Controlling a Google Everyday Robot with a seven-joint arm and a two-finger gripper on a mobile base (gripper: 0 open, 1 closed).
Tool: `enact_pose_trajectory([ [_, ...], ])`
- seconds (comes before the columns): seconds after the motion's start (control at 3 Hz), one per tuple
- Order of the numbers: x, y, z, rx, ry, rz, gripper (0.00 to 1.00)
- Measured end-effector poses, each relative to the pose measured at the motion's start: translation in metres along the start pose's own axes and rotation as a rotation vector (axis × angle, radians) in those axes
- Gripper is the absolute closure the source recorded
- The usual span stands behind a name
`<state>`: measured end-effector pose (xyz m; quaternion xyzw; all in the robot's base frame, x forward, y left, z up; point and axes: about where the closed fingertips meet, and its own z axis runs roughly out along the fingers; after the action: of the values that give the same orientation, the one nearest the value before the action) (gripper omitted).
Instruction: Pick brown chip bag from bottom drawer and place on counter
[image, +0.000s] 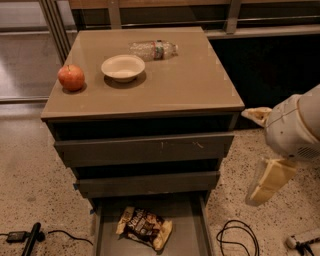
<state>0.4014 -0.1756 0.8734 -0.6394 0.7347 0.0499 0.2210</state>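
Note:
The brown chip bag (145, 227) lies flat in the open bottom drawer (187, 235), left of its middle, tilted a little. The counter (185, 85) is the tan top of the grey cabinet. My gripper (263, 150) hangs at the right edge of the view, beside the cabinet at about the height of the upper drawers, well above and to the right of the bag. Its cream fingers (270, 181) stand apart and hold nothing.
On the counter are a red apple (71, 77) at the left, a white bowl (123, 67) and a clear plastic bottle (153, 49) lying at the back. The two upper drawers (145, 148) are closed. Black cables (237, 237) lie on the speckled floor to the right, a black tool (30, 239) to the left.

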Motion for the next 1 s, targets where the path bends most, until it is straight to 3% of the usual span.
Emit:
enact_pose_trajectory([
  [0.33,0.005,0.026,0.043,-0.039,0.002,-0.006,0.0],
  [0.67,0.007,0.033,0.095,-0.024,0.038,-0.016,0.0],
  [1.0,0.004,0.036,0.098,-0.035,0.04,-0.017,0.0],
])
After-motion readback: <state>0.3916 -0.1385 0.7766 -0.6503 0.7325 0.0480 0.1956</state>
